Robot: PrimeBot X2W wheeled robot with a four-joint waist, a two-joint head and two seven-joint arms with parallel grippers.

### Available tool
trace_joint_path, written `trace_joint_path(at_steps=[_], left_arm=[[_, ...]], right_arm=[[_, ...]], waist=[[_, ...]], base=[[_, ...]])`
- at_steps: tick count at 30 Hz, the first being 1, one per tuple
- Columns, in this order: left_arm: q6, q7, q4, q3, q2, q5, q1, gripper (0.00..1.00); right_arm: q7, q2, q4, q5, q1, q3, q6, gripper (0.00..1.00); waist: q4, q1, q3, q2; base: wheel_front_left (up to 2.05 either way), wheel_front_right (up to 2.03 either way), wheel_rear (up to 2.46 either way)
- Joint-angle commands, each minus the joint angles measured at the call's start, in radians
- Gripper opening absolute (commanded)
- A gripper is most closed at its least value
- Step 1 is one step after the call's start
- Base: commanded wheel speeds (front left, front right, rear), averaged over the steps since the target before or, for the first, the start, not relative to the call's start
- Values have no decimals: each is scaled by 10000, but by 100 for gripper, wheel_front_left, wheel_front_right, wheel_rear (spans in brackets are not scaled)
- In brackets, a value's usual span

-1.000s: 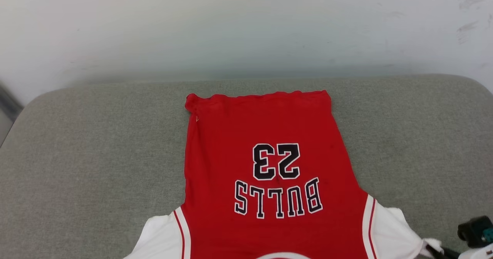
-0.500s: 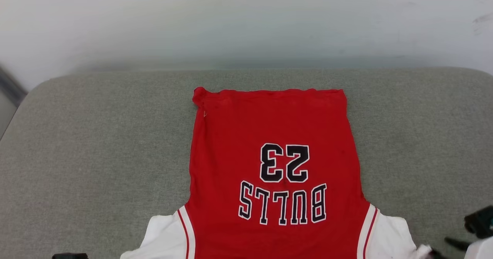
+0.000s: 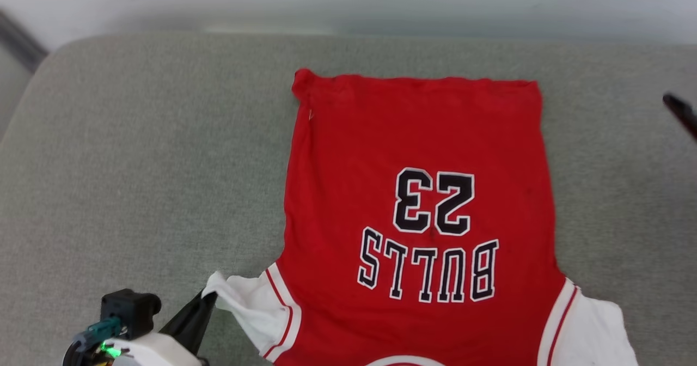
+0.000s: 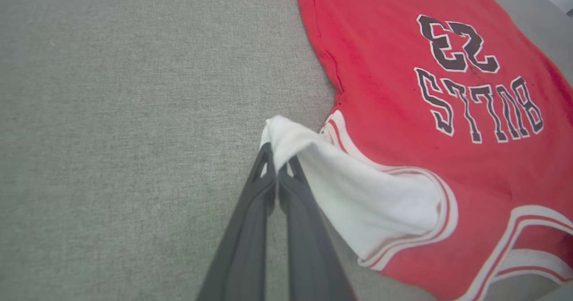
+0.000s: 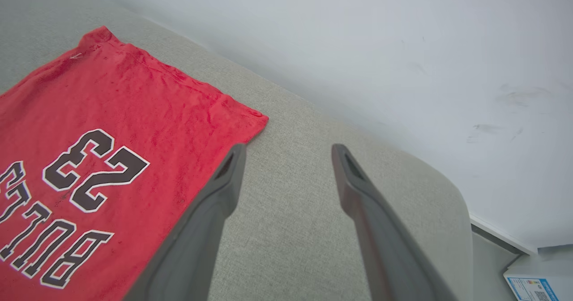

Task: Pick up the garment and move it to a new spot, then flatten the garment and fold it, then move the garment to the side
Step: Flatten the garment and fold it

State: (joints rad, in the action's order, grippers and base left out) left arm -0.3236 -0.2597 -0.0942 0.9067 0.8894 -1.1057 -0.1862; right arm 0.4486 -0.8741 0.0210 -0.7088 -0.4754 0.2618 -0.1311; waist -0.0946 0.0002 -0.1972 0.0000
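The grey cushion (image 3: 136, 164) forms the work surface and runs up to a pale wall (image 5: 403, 45) at its far edge.

The garment (image 3: 348, 164) lies face up on the cushion, right of centre in the head view. Its hem (image 3: 419, 83) points away from the robot and its collar end points toward the robot. The red body lies mostly flat, with light wrinkles near the hem. The black lettering (image 3: 430, 230), "BULLS" and "23", reads upside down from the robot's position.

The right sleeve (image 3: 599, 328) lies flat on the cushion. The left sleeve (image 4: 358, 193) is lifted at its outer end and drawn into a peak.

The left gripper (image 4: 277, 162) is closed on that peak. Its two dark fingers press together with white cloth pinched at the tips. The gripper stands at the lower left of the head view, just beside the garment's left shoulder.

The right gripper (image 5: 288, 151) has its jaws spread wide, with nothing between them. Bare cushion shows in the gap. Its left finger lines up with the garment's right edge, near the far right hem corner. A dark tip (image 3: 680, 110) at the right edge of the head view is probably one of its fingers.

A white sheet with blue print (image 5: 537, 287) lies beyond the cushion's corner.
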Motion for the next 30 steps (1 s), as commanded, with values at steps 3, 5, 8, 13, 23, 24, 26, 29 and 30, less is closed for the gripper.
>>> trace_joint_path(at_steps=[3,5,8,13,23,24,26,29,30], left_arm=[[27,-26,-192,-23,-219,340,-552,0],[67,-23,-217,-2,-364,517,-807,0],[188,0,-204,54,-558,765,-1204,0],[336,-3,-151,59,-947,1128,-1791,0],[469,-35,-75,54,-1399,1725,-2392,0],[470,-31,-75,59,-1441,1767,-2415,0],[470,-35,-85,58,-1521,1831,-2450,0],[513,-41,-41,52,-1624,1863,-2492,0],[531,-43,1,47,-1636,1867,-2487,0]], right_arm=[[1536,157,-333,135,-1827,515,7,100],[2615,281,-786,183,-2808,937,9,100],[4545,608,-1660,20,-4084,1266,7,100],[6697,1179,-2931,247,-5623,1344,7,100],[7568,2167,-4480,1160,-6348,996,6,100],[7546,2217,-4575,1174,-6211,1024,6,100],[7592,2308,-4764,1138,-5800,1207,4,100],[7530,2327,-4913,967,-5261,1366,3,100],[7506,2217,-4872,1012,-5170,1500,4,50]], waist=[[-608,-2,-1143,0],[-769,-2,-1491,0],[-1070,-2,-2043,0],[-1563,-2,-2859,0],[-2239,-2,-4016,0],[-2267,-2,-4076,0],[-2301,-2,-4149,0],[-2331,-2,-4176,0],[-2328,-2,-4157,0]], base=[[0,0,0],[0,0,0],[0,0,0],[0,0,0],[0,0,0],[0,0,0],[0,0,0],[0,0,0],[0,0,0]])
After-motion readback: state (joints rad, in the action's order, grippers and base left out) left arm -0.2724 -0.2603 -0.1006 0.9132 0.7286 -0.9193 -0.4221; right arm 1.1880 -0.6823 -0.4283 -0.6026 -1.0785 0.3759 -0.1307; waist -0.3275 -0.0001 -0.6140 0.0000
